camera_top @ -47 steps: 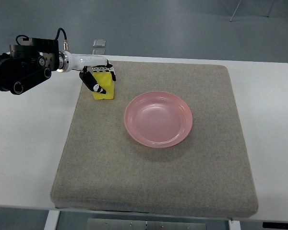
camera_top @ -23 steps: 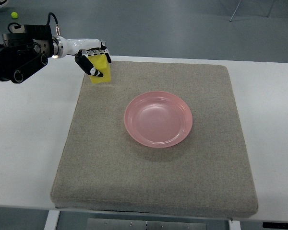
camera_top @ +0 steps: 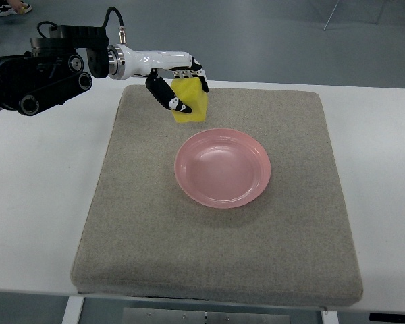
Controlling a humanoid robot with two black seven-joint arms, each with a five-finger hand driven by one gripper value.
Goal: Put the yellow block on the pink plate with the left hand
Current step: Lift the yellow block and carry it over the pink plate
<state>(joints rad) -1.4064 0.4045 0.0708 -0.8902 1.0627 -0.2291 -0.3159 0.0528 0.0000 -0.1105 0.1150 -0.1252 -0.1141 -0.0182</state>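
Top view: left hand (camera_top: 177,86) pinches yellow block (camera_top: 191,102) between thumb and fingers, block apparently lifted, just beyond pink plate's (camera_top: 223,168) far-left rim. Pickup looks done; carry over the empty plate and release remain.

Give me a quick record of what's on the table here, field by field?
Surface: white table with a grey mat on top
Plate: pink plate, empty, near the mat's middle
Block: yellow block, held in the air beyond the plate's far left rim
Left hand: fingers closed around the block, arm reaching in from the left
Right hand: not in view
Task state: block not yet on the plate
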